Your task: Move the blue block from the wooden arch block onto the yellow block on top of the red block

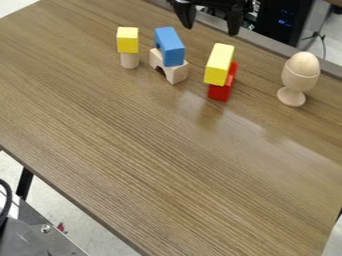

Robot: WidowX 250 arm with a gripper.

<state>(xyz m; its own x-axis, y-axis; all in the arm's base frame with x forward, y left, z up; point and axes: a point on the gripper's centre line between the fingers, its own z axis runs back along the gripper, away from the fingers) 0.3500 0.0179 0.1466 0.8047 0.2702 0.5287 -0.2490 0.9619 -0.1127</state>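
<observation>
Open gripper over a row of stacked blocks and an egg in its cup

At the lower left, beyond the near edge of the table (153,165), lies a grey metal surface (50,242) with a black cable (7,200) beside it. On the table, the leftmost stack is a small yellow block (127,40) on top of a pale wooden cylinder (129,61). Just right of it, a blue block (172,47) lies across a pale wooden arch (176,73), whose curved opening shows at its lower side. The gripper (211,31) hangs at the top, near the far edge of the table, with its two fingers spread well apart; the blue block and a longer yellow block (219,65) are the things nearest to it. That yellow block rests on a red block (220,93), which shows below it and along its right side. Farthest right, a wooden egg (304,63) sits upright in a pale wooden egg cup (297,83).
</observation>
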